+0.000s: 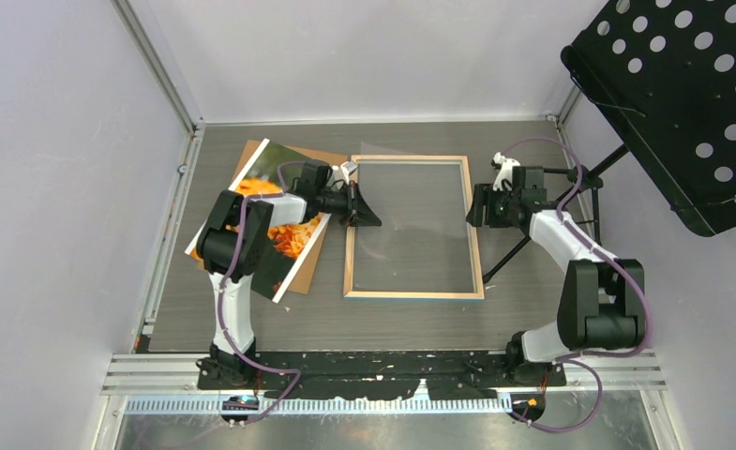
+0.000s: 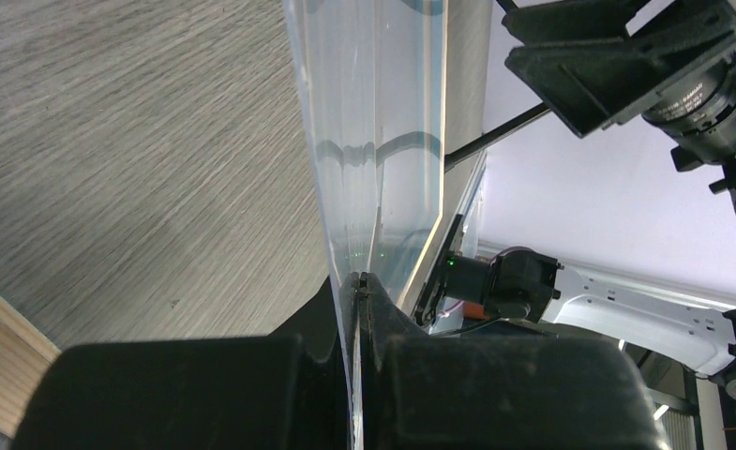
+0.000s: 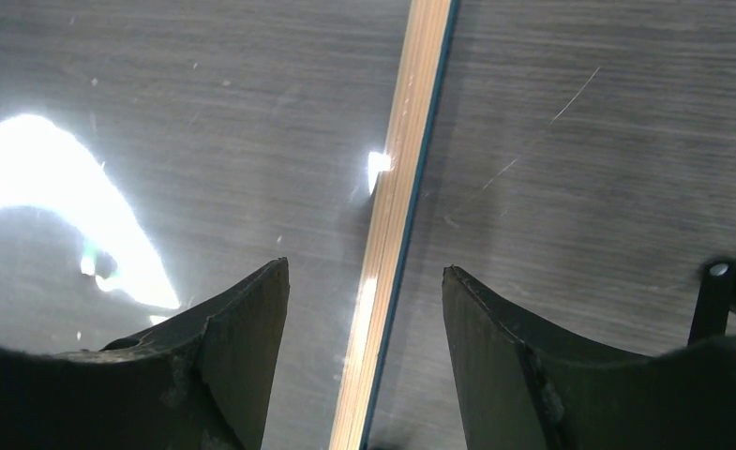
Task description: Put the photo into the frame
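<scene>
The frame (image 1: 413,293) lies flat mid-table, light wood side up. My left gripper (image 1: 375,217) sits at its left rail and is shut on the edge of the clear pane (image 2: 373,112), which rises thin and tilted from the closed tips (image 2: 359,281). The photo (image 1: 293,239) of orange flowers lies left of the frame on the brown backing board (image 1: 322,159), partly hidden under my left arm. My right gripper (image 1: 473,206) is open over the frame's right rail (image 3: 397,187), one finger (image 3: 242,319) on each side of it and not touching.
A black perforated music stand (image 1: 683,94) hangs over the back right corner, its thin legs (image 1: 523,246) reaching down beside my right arm. Grey walls close the table at the left, back and right.
</scene>
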You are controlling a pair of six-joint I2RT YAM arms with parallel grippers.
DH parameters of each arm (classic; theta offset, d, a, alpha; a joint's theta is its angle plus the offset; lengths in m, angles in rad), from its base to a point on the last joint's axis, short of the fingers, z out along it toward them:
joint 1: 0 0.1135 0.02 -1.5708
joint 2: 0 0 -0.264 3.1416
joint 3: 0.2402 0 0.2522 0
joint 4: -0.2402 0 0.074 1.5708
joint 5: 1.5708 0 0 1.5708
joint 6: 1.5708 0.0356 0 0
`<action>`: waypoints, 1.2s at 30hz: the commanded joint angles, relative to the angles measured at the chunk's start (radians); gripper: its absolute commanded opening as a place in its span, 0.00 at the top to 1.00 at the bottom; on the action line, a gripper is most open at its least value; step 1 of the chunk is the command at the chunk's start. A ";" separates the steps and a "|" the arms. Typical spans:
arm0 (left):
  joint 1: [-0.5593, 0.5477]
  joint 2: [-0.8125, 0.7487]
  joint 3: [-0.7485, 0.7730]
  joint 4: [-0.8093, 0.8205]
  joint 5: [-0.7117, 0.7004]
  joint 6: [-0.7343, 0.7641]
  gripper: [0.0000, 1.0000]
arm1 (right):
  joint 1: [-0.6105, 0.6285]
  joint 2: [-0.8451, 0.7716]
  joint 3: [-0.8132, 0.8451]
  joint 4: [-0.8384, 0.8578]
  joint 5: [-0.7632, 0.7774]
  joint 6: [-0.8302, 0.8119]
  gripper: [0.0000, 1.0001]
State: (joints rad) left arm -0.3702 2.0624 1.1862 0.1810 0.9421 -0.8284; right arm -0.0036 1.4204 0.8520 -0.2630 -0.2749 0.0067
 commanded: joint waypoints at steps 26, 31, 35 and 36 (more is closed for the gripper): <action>0.019 0.019 0.070 -0.029 0.000 0.054 1.00 | 0.039 0.239 0.142 0.057 -0.033 0.093 0.34; 0.019 0.022 0.076 -0.037 -0.001 0.058 1.00 | 0.038 0.248 0.146 0.056 -0.044 0.095 0.34; 0.019 0.022 0.076 -0.038 0.001 0.060 1.00 | 0.038 0.251 0.147 0.057 -0.037 0.093 0.34; 0.019 0.022 0.077 -0.039 0.001 0.061 1.00 | 0.039 0.252 0.147 0.056 -0.035 0.091 0.34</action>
State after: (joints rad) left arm -0.3576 2.0838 1.2270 0.1398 0.9417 -0.7963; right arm 0.0319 1.6676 0.9615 -0.2386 -0.3016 0.0895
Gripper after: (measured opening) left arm 0.001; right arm 0.665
